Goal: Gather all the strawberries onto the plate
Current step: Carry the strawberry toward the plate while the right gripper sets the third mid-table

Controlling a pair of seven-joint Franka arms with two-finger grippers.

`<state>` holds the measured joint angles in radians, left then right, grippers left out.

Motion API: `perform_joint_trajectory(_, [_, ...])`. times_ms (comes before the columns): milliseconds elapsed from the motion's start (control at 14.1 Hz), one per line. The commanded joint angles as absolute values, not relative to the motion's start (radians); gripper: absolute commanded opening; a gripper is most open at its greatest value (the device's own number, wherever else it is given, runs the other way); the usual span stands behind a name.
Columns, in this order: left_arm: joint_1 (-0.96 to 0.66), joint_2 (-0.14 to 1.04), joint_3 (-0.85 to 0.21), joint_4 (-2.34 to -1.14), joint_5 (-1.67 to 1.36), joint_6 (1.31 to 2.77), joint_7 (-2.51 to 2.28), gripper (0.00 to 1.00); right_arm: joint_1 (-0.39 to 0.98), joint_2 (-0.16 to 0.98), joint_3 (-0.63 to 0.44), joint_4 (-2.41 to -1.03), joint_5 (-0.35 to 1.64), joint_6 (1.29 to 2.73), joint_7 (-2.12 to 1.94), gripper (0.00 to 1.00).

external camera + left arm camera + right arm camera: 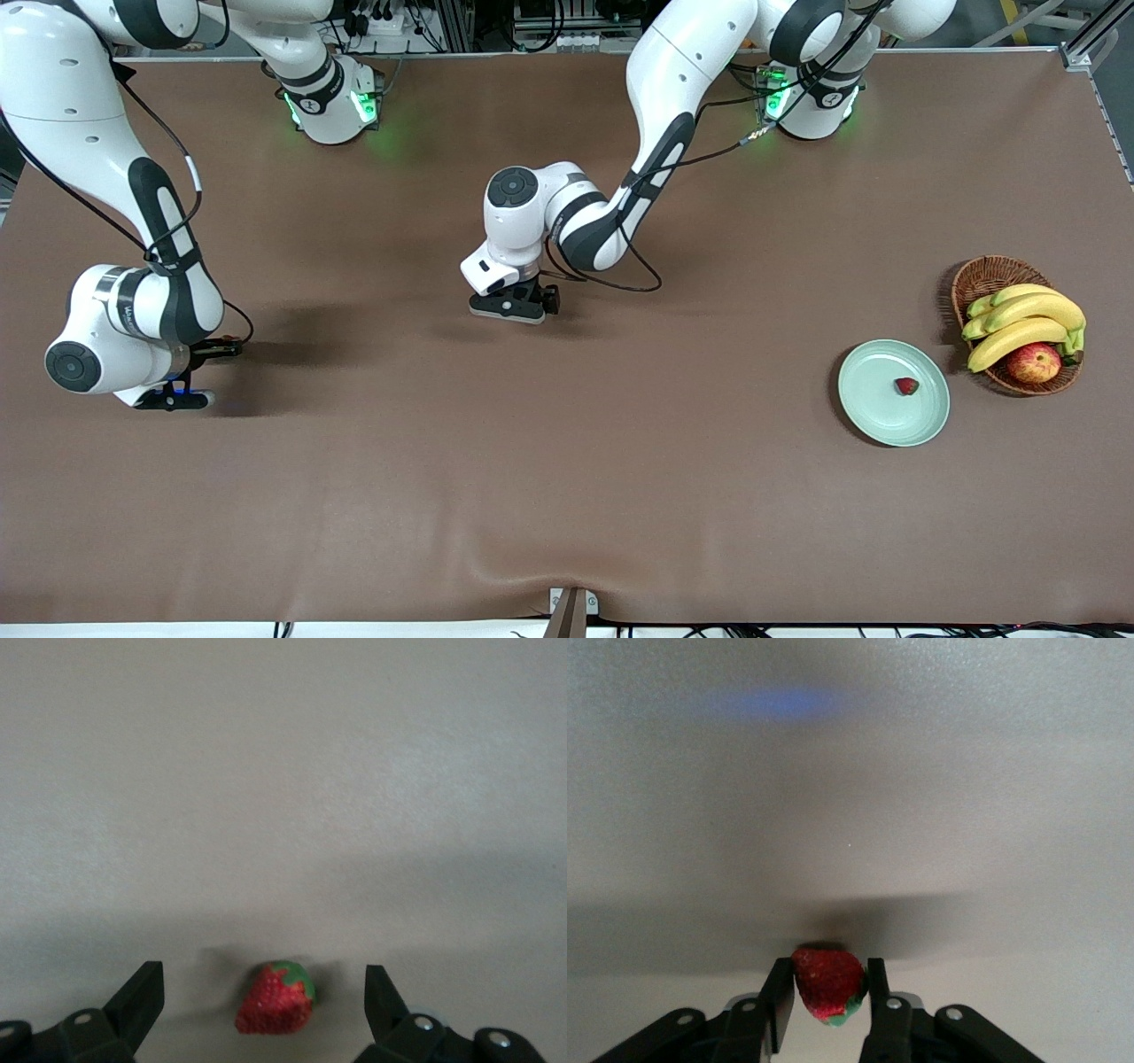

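Note:
My right gripper (174, 399) is low at the right arm's end of the table, shut on a red strawberry (828, 981) with a green cap; both fingers (780, 997) press its sides. At the table's middle, my left gripper (507, 308) stands open just above the surface. A second strawberry (276, 999) lies on the cloth between its spread fingertips (142, 997), touching neither. Both of these berries are hidden under the hands in the front view. A third strawberry (905, 385) lies in the pale mint-green plate (877, 416) toward the left arm's end.
A brown wicker basket (983, 275) with bananas (1023, 321) and a red-yellow apple (1033, 362) stands beside the plate, closer to the left arm's end of the table. Brown cloth covers the whole table, with a small bracket (571, 607) at its front edge.

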<state>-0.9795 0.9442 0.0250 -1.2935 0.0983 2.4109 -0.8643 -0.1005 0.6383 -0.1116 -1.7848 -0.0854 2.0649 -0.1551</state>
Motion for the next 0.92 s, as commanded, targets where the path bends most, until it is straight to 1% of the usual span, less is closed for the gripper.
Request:
perform_joint_trajectory(0, [-1.002,0.957,0.031,-1.281,0.123,2.421,-0.873,1.0,-0.114,0.634,-0.1,-1.79,-0.106,2.072,-0.166,0.35])
perform_joint_trajectory(142, [-1.002,0.959,0.032,-1.281,0.121,2.422,-0.874,1.0,-0.114,0.634,-0.1,-1.789,-0.103,2.072,-0.166,0.34])
perform_joint_trajectory(426, [-1.002,0.971,0.037,-1.279,0.121,2.422,-0.874,0.97,-0.112,0.629,-0.098,-1.776,-0.103,2.072,-0.166,0.2])
perform_joint_trajectory(710, [-0.997,0.976,0.04,-1.278,0.121,2.43,-0.876,0.97,-0.106,0.621,-0.097,-1.735,-0.103,2.063,-0.164,0.2])
perform_joint_trajectory(780, [-0.997,0.976,0.04,-1.278,0.121,2.43,-0.876,0.89,-0.104,0.62,-0.095,-1.724,-0.101,2.06,-0.166,0.2])
perform_joint_trajectory(851, [-0.997,0.974,0.04,-1.278,0.121,2.43,-0.88,0.75,-0.104,0.617,-0.091,-1.715,-0.101,2.06,-0.166,0.2])
